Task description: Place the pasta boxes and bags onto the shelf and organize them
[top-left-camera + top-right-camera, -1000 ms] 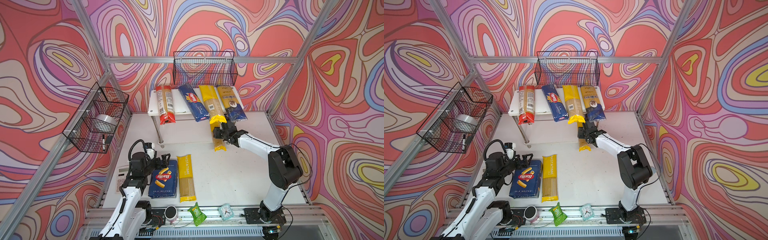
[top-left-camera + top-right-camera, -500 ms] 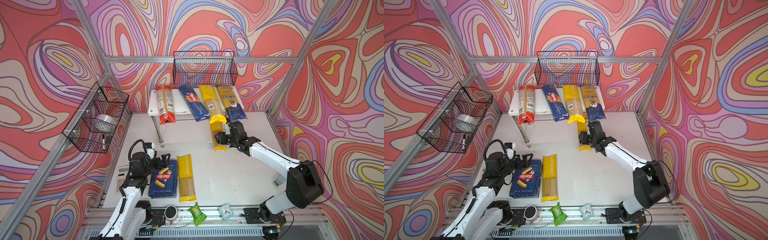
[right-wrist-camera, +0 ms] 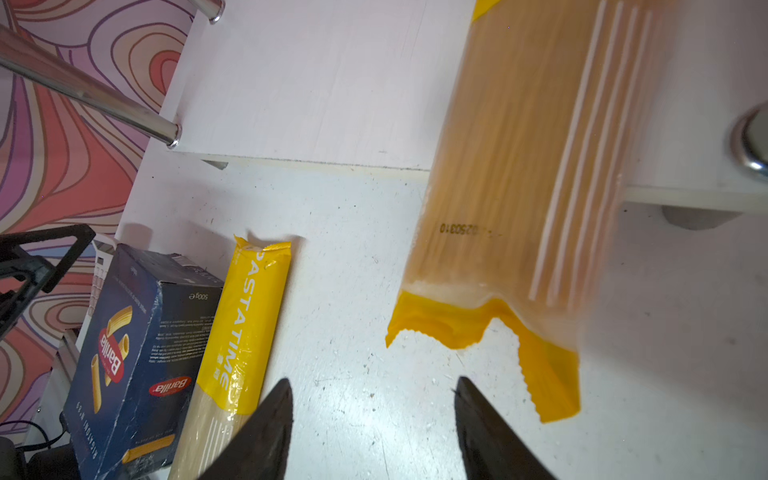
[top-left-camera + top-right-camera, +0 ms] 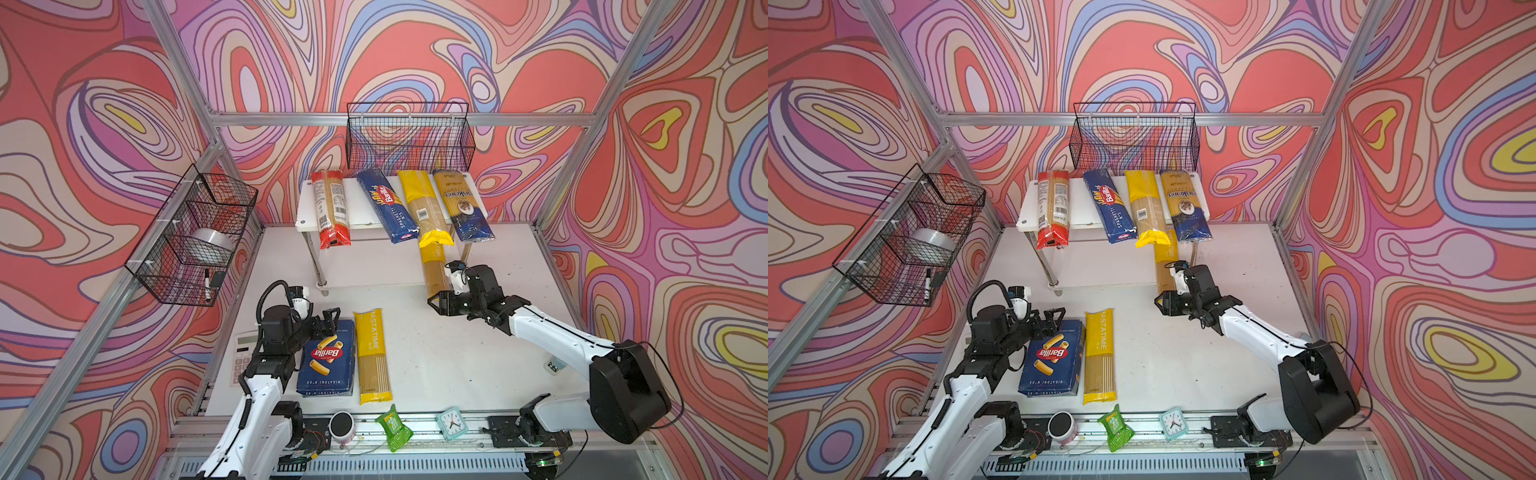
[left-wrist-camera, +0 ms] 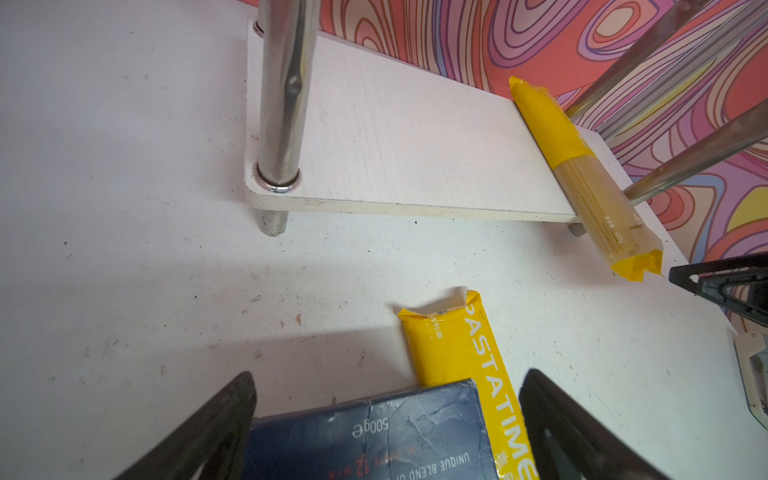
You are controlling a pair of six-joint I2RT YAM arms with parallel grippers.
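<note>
Meanwhile, four packs lay side by side across the top tier of the white shelf [image 4: 357, 208]: a red spaghetti bag [image 4: 330, 210], the Barilla spaghetti box [image 4: 388, 205], a yellow spaghetti bag [image 4: 424, 208] and a gold and dark blue bag [image 4: 463, 205], each jutting past the front edge. A second yellow bag [image 4: 434, 270] rested on the lower tier near its right end, with its crimped end reaching out over the white table [image 4: 436, 361]. The right gripper [image 4: 434, 303] hovered just in front of that end with its jaws apart and nothing held; in the right wrist view its fingers [image 3: 266, 432] framed only bare tabletop, the bag's end just beside them. Nearer the front, the Barilla rigatoni box [image 4: 326, 361] lay flat on the table, off the shelf, with the Pastatime bag [image 4: 372, 357] just beside it on the right and parallel to it. The left gripper [image 4: 328, 318] sat at the box's far end with its jaws spread wide. In the left wrist view its fingers [image 5: 232, 399] straddled both the box's end and the Pastatime bag's upper part, closed on neither; whether they touched either pack could not be told
</note>
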